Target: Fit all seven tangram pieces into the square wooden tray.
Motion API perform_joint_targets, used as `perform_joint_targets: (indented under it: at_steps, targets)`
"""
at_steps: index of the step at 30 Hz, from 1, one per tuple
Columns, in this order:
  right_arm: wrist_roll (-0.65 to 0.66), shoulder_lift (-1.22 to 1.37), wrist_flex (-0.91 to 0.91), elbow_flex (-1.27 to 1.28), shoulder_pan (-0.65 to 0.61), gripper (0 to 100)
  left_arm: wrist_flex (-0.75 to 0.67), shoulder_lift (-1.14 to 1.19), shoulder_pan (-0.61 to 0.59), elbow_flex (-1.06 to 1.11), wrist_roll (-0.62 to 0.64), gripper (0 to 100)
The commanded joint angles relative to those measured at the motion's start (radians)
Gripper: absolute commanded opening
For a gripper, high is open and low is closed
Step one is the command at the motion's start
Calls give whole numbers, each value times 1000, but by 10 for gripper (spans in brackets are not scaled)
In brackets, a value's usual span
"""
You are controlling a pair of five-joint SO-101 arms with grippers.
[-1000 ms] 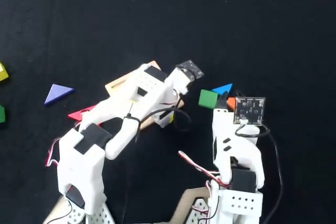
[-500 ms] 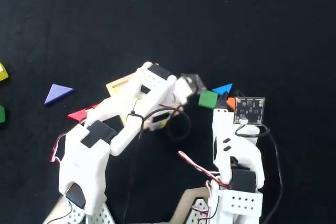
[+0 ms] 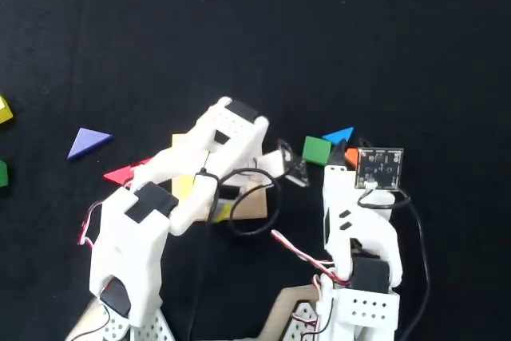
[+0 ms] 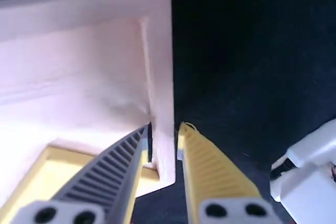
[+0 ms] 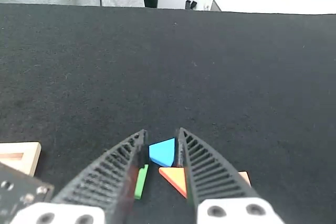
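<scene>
Wooden tray point(image 4: 157, 51) has been dragged nearer and squarer. My left gripper point(image 4: 164, 129) is clamped on its right wall, with a yellow piece point(image 4: 58, 169) inside. Right gripper point(image 5: 160, 135), slightly apart, hangs above the blue triangle point(image 5: 161, 153). Tray now handier for fitting.

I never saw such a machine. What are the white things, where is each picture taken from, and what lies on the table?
They are two robot arms. One picture looks down from above; the other two come from cameras on the wrists. The left arm grips the wooden tray by its rim with its jaws; a yellow piece lies inside. The right arm holds its jaws open and empty over a blue triangle, beside a green square and an orange piece. A purple triangle lies farther off.
</scene>
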Motion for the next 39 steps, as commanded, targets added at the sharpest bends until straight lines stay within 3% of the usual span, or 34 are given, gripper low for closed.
perform_joint_targets:
  at_steps: [1,6,9,13,18,23,29,39]
  targets:
    - [8,-90,-31,-4,-14,96,25,-14,2,-70,-12,109]
    - [8,-90,-32,-4,-15,96,25,-14,2,-114,54,116]
    - [8,-90,-32,-4,-15,96,35,-14,2,-159,140,208]
    - [8,-90,-32,-4,-15,96,89,-14,7,-222,153,332]
    - [8,-90,-31,-4,-15,96,144,-71,4,-286,173,320]
    - [8,-90,-31,-4,-15,96,144,-249,-36,-283,279,311]
    - [8,-90,-25,-4,-40,96,144,-465,-199,-239,446,311]
    - [8,-84,-25,-4,-51,96,97,-816,-539,-104,597,311]
